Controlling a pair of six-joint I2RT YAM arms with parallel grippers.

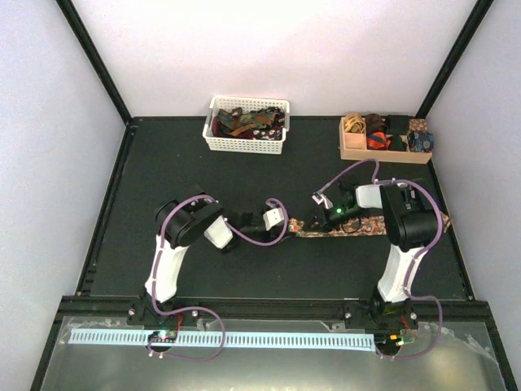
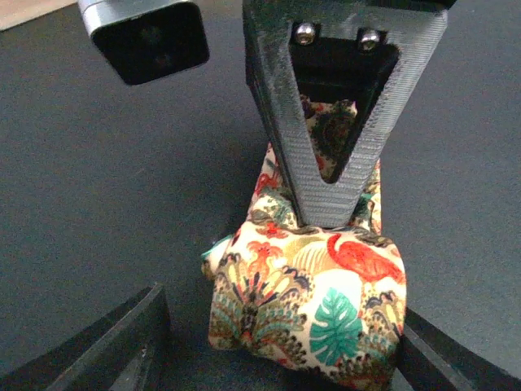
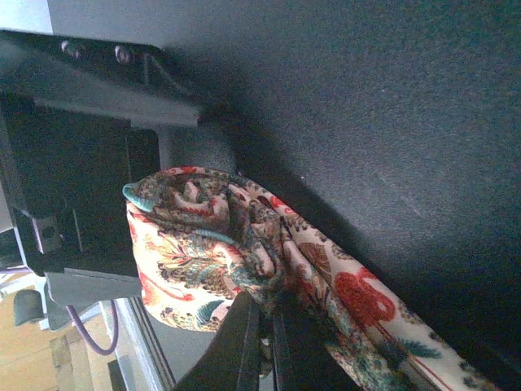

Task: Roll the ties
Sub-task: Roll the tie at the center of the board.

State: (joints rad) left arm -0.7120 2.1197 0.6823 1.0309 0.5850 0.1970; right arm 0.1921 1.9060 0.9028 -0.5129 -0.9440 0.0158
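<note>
A floral tie in red, green and beige lies across the black mat, its left end wound into a short roll. My left gripper stands open with the roll between its two fingers; the left finger is clear of the cloth. My right gripper is shut on the tie's cloth right at the roll. In the left wrist view the right gripper's ribbed finger comes down onto the top of the roll. In the top view both grippers meet near the mat's middle, left gripper and right gripper.
A white slatted basket with several loose ties stands at the back centre. A tan wooden compartment box holding rolled ties sits at the back right. Black frame posts rise at the mat's back corners.
</note>
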